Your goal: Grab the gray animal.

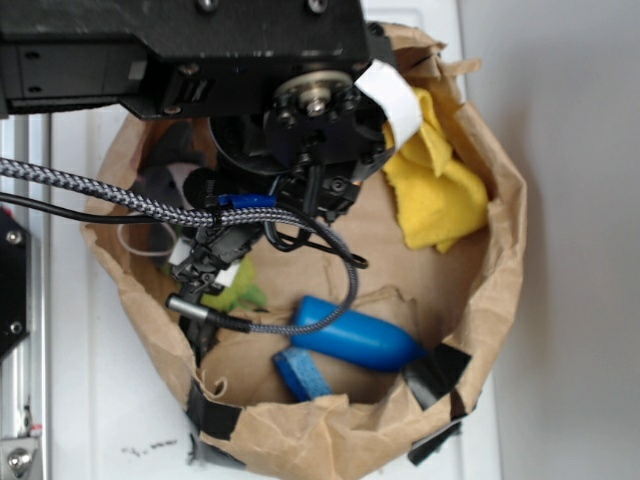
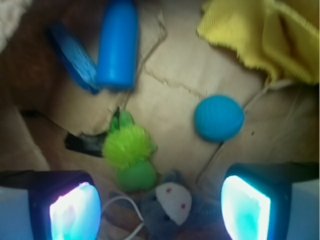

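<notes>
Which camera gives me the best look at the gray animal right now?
The wrist view. The gray animal lies between the open end effector's fingers, its white face and gray head in plain sight. In the exterior view the arm hides much of it; only part of its gray body shows.

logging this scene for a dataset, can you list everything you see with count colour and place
gray animal: 1, gray head, white face with red marks, gray body, on the bag floor between the fingers in the wrist view
fuzzy toy: 1, lime-green, next to the gray animal
cord: 1, white loop, beside the animal's head
ball: 1, blue, ribbed, on the bag floor near the cloth
bottle: 1, blue, lying on the bag floor
flat piece: 1, blue, next to the bottle
cloth: 1, yellow, crumpled against the bag's wall
bag: 1, brown paper, rolled open, holds everything
tape: black patches on the bag's rim
arm: 1, black, over the bag
gripper: 1, open, fingers glowing blue-white
</notes>
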Controlling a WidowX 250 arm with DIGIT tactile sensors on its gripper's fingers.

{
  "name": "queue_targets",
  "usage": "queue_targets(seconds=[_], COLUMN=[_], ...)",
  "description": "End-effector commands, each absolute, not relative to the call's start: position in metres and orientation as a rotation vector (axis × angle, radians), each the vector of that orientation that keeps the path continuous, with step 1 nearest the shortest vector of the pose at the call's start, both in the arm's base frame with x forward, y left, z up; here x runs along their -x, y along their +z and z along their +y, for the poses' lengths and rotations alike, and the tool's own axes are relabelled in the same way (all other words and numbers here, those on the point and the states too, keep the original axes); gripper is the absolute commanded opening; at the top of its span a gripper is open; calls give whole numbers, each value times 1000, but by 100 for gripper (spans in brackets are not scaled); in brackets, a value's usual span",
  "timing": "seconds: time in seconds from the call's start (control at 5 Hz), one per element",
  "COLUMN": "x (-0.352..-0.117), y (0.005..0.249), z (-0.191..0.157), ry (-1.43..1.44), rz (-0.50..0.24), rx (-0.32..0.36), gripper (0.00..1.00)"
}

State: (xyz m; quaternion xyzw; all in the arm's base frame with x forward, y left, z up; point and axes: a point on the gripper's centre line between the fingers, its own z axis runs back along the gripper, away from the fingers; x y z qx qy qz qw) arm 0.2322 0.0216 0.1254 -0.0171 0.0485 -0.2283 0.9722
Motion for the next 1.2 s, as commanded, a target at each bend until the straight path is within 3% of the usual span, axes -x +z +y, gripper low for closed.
queue_targets(seconds=[0.0, 0.6, 1.0], x=[-231, -188, -184], y=[100, 86, 87], z=[30, 41, 34], ry=[-426, -428, -450], rz=[100, 159, 148], rx=[-12, 20, 22], gripper=[100, 100, 100])
